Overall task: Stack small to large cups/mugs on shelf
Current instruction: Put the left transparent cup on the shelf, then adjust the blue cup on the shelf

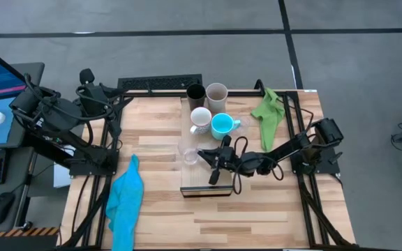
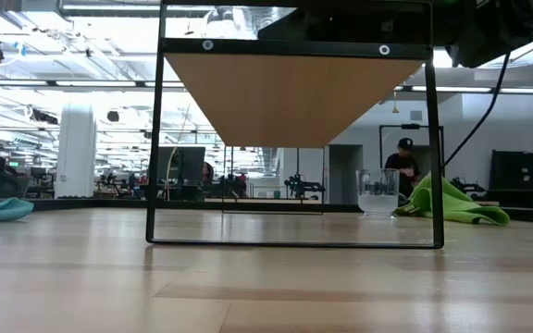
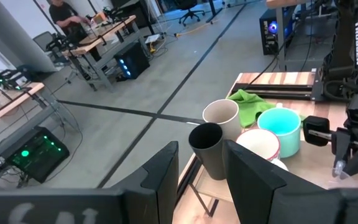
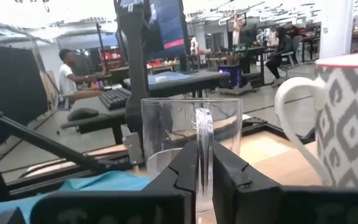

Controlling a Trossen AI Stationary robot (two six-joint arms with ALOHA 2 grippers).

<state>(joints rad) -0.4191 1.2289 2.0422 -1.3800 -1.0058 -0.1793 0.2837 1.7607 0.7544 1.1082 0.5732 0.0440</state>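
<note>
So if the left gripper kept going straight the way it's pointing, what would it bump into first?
Most likely the black cup. In the left wrist view it sits right in line beyond the left gripper, with the beige-grey cup just behind it. How far off it stands is hard to judge from this picture.

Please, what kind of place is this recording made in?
It looks like a robotics lab or open workshop hall. Beyond the wooden table there is a bare grey floor with marked lines, rows of workbenches carrying computers and equipment, and people working at desks, such as one person seated by a keyboard.
</note>
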